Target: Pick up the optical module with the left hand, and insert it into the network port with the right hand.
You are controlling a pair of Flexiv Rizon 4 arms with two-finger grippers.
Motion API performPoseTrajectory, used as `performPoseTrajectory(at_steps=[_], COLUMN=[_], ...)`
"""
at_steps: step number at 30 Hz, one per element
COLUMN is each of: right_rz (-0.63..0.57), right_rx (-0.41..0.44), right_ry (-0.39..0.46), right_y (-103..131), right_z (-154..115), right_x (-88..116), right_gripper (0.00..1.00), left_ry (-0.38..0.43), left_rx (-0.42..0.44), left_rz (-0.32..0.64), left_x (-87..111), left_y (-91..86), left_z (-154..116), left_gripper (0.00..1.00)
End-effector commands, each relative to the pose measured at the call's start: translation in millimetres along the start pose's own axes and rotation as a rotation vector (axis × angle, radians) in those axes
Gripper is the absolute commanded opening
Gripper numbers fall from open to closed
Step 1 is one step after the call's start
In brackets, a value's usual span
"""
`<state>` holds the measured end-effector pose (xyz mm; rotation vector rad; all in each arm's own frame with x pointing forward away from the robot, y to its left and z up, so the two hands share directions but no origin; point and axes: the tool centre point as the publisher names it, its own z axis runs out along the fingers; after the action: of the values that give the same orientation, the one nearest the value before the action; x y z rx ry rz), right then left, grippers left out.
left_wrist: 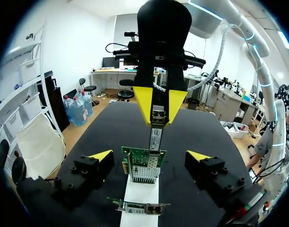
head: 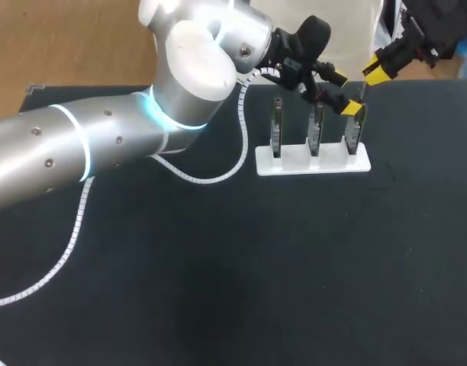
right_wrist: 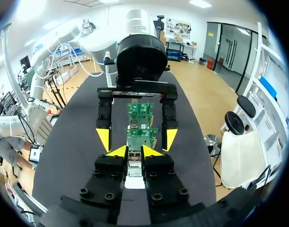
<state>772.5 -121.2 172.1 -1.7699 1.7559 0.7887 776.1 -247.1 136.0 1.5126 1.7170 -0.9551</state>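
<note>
A white stand (head: 314,163) holds three upright network cards. My right gripper (right_wrist: 134,151) is shut on the small metal optical module (right_wrist: 133,168). In the left wrist view the optical module (left_wrist: 156,135) hangs from the right gripper (left_wrist: 158,106), its lower end at the port of the green network card (left_wrist: 144,163). This is the rightmost card (head: 352,137) in the head view. My left gripper (left_wrist: 149,156) is open, its fingers on either side of that card and holding nothing. In the head view the left gripper (head: 345,94) sits just above the card and the right gripper (head: 375,72) is beside it.
The black table (head: 294,267) spreads in front of the stand. A white spiral cable (head: 218,171) from my left arm lies on it to the left of the stand. The two other cards (head: 277,130) stand close to my left wrist.
</note>
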Motion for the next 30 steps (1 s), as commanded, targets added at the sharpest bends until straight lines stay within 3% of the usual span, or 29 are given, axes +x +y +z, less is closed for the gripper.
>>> performPoseTrajectory(at_steps=[1,30], right_rz=[-0.006,-0.011], right_rx=[-0.003,-0.007], right_ry=[-0.003,-0.006], right_y=[-2.4,-4.1], right_z=[1.4,1.4], right_x=[-0.2,-1.5], right_gripper=[0.00,0.00], left_ry=[0.004,0.004], left_rx=[0.001,0.001], left_rz=[-0.002,-0.002], left_x=[-0.8,-0.8], left_y=[0.3,0.3], left_z=[-0.1,-0.1], left_gripper=[1.00,1.00])
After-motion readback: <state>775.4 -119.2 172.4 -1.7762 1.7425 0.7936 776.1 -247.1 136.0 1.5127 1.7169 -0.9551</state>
